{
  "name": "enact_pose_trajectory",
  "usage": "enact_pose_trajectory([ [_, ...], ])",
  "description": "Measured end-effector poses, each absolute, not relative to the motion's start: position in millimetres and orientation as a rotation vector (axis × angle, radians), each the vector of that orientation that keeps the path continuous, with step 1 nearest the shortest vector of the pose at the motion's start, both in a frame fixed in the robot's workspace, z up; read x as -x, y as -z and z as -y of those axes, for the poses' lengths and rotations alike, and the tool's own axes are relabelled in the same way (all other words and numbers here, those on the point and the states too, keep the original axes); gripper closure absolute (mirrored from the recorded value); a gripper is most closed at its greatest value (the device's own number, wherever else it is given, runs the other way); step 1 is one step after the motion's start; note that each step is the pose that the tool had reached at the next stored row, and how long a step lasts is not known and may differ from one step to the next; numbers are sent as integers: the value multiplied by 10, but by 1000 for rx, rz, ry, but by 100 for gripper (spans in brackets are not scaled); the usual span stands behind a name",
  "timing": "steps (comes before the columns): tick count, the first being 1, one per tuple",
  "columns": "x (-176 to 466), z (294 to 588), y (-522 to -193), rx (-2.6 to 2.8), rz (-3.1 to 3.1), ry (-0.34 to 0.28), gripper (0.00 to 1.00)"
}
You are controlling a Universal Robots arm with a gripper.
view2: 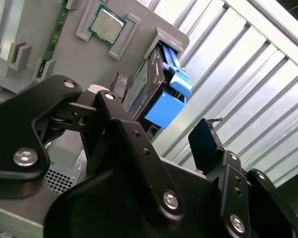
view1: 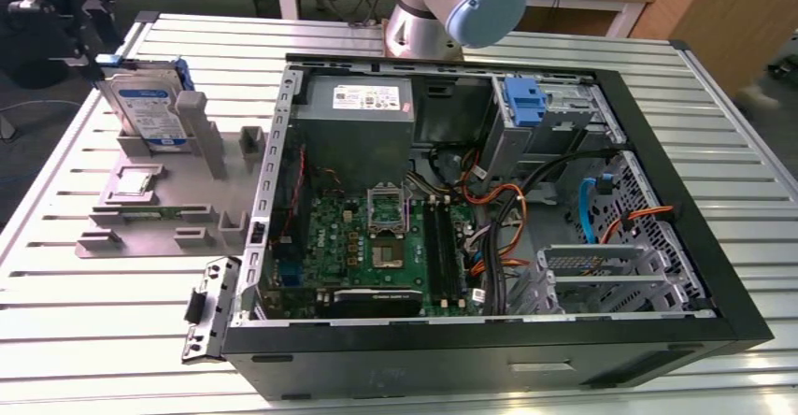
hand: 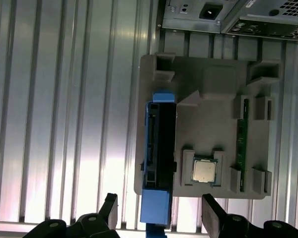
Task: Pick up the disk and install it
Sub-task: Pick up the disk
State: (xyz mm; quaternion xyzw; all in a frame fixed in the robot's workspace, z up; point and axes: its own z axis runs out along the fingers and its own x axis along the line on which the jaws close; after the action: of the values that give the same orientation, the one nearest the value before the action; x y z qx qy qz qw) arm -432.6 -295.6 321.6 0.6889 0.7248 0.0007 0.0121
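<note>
The disk is a silver drive with a white-and-blue label in a blue carrier. It stands on edge in a slot of the grey holder at the exterior view's left. My black gripper hovers just above its top edge. In the first wrist view the gripper is open, with one finger on each side of the disk and apart from it. The second wrist view shows the blue carrier end of the disk between the spread fingers of the gripper.
The holder also carries a small square chip and a green memory stick. The open computer case lies to the exterior view's right, with a blue bracket in its drive bay. The arm's base stands behind the case.
</note>
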Motion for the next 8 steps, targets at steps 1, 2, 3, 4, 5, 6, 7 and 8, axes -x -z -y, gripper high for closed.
enact_pose_trajectory([
  [1, 4330, 2956, -3198, -2148, -2260, -2, 24],
  [2, 4333, 2955, -3180, -2148, -2260, -2, 24],
  [3, 4335, 2953, -3162, -2148, -2260, -2, 24],
  [4, 4336, 2951, -3143, -2148, -2259, -2, 24],
  [5, 4336, 2951, -3126, -2148, -2259, -2, 24],
  [6, 4336, 2951, -3107, -2148, -2259, -2, 24],
  [7, 4336, 2950, -3089, -2148, -2259, -1, 24],
  [8, 4336, 2950, -3072, -2148, -2259, -1, 24],
])
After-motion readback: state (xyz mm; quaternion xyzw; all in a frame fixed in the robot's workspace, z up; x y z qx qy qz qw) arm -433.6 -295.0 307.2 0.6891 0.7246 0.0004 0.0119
